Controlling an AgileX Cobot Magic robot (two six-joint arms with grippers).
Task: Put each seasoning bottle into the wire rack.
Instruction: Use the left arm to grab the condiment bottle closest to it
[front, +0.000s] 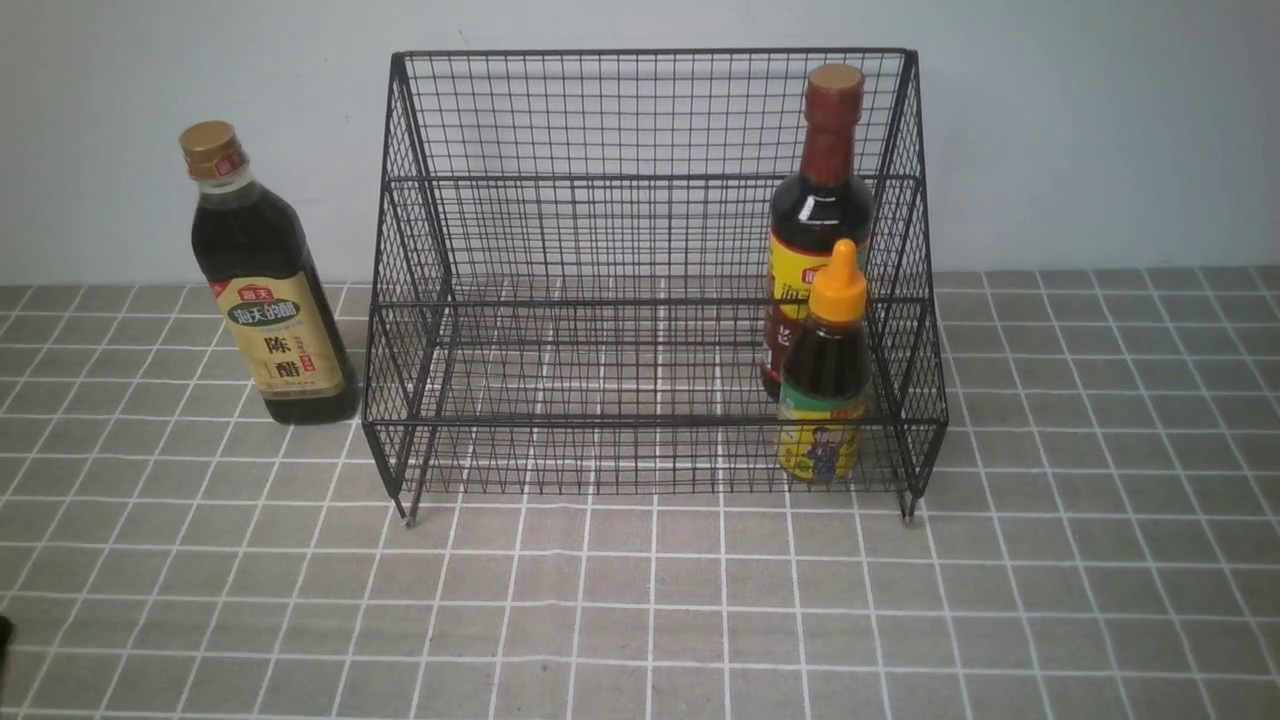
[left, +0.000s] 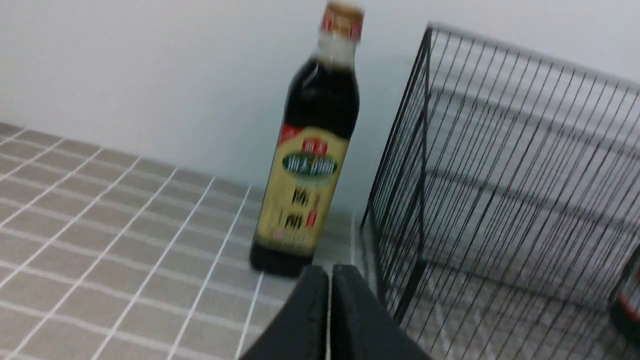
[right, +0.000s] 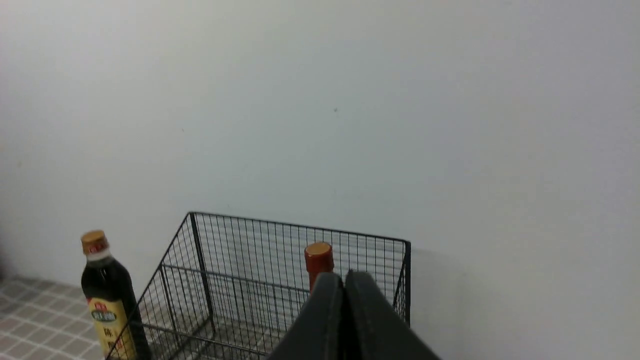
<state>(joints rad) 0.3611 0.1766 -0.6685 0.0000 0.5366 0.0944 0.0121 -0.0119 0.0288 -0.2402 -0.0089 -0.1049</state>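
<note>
The left gripper (left: 330, 272) is seen with its two black fingers (left: 305, 320) pressed together (only a thin pale seam is left between them); the right gripper (right: 344, 280) is likewise closed, tips touching; nothing is gripped by either.

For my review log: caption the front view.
Brown-capped bottle and orange-capped bottle in the wire rack; gold-capped bottle outside, left.

My left end effector (left: 330, 272) shows as two matte black fingers, broad at the base and narrowing to blunt tips, with a thin pale line running between them. My right end effector (right: 344, 277) looks much the same: two plain black wedges with rounded tips and a dark seam between them.
</note>
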